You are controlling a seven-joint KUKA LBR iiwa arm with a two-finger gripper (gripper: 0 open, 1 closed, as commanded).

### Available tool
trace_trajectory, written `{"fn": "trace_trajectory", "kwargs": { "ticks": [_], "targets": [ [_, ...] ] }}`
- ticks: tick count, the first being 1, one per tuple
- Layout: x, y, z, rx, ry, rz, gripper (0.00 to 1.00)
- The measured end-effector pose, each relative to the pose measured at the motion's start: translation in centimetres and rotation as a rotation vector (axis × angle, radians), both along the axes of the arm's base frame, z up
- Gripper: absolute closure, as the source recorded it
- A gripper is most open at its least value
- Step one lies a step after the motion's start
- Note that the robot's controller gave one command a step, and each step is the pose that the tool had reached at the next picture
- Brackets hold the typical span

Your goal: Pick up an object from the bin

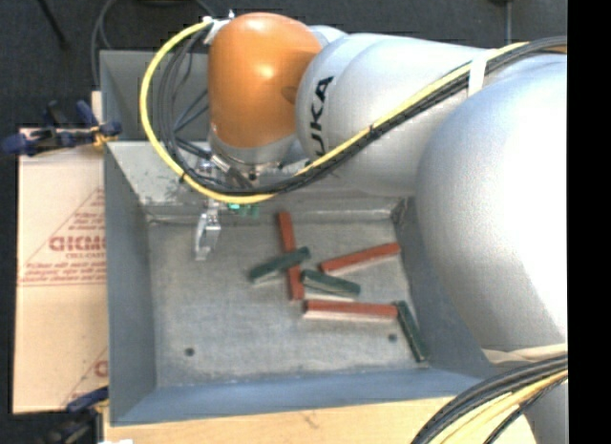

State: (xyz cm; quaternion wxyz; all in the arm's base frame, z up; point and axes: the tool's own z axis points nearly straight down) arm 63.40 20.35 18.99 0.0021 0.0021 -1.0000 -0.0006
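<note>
My gripper [202, 249] hangs over the bare floor in the back left part of the bin, below the arm's orange cover. Nothing shows in its grasp. The nearest loose thing is a dark green stick [280, 264], lying slantwise a short way to its right. That green stick crosses a red stick [285, 231] which runs from the back wall toward the front. A second green stick [332, 285] lies just right of the crossing. The gripper touches none of them.
Further right lie a slanted red stick [360, 258], a flat red stick [349, 310] and a green stick [411, 330] near the right wall. The arm covers the bin's back right corner. The left and front floor is bare grey.
</note>
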Motion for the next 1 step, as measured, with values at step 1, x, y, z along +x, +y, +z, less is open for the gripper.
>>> {"fn": "trace_trajectory", "kwargs": {
  "ticks": [1],
  "targets": [
    [0.18, -0.1, 0.56, 0.002, -0.008, -0.004, 0.0]
  ]
}}
